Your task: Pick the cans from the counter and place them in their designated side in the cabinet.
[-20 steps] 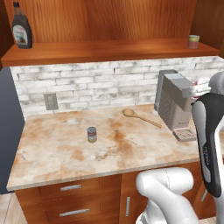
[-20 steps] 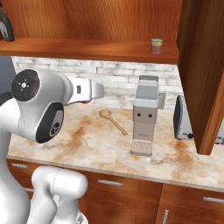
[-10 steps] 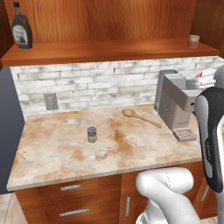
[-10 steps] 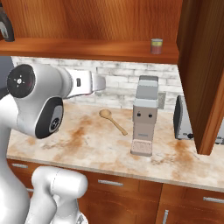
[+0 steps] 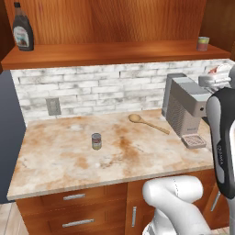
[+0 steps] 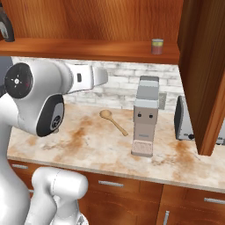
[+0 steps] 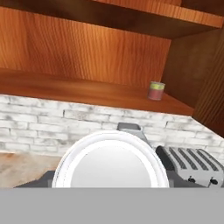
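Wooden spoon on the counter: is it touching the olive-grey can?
No. The wooden spoon lies apart from the olive-grey can, with bare counter between them.

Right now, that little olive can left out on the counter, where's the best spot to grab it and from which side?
Grip the olive can around its round side wall, coming straight down from above. It stands upright on the counter with nothing close beside it, so the fingers should fit on either side.

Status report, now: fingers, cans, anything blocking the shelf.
Fingers shut on red can, high by coffee machine. Olive can on counter. Shelf ahead, small can at its right end.
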{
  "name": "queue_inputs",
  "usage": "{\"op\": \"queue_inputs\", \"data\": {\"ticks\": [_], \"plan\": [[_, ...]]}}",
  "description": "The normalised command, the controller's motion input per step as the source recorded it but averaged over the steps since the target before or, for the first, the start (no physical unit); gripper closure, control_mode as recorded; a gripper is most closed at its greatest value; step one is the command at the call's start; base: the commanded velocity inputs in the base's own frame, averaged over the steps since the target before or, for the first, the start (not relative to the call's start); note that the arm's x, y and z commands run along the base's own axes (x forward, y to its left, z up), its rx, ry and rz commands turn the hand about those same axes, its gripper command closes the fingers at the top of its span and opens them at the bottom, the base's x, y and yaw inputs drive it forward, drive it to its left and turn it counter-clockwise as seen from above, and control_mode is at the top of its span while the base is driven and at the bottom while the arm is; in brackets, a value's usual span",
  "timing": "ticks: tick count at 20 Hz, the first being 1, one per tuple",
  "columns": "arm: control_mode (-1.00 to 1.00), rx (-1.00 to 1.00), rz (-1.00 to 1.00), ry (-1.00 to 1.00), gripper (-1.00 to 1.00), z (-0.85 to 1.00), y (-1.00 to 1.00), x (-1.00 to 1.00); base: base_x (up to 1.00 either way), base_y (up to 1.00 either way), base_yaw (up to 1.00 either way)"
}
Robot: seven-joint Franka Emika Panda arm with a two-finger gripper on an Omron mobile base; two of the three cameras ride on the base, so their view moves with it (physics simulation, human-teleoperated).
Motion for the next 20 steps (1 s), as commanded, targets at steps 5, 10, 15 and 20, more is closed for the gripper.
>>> {"op": "queue_inputs", "data": {"ticks": [5,10,15,20], "plan": [[-1.00,0.00,-0.02,-0.06,1.00,0.17,-0.02,0.03,0.00,0.00,0.00],[-1.00,0.00,-0.01,-0.03,1.00,0.14,0.00,0.11,0.00,0.00,0.00],[-1.00,0.00,-0.02,-0.05,1.00,0.23,-0.02,0.04,0.00,0.00,0.00],[-1.00,0.00,-0.02,-0.04,1.00,0.22,-0.02,0.06,0.00,0.00,0.00]]}}
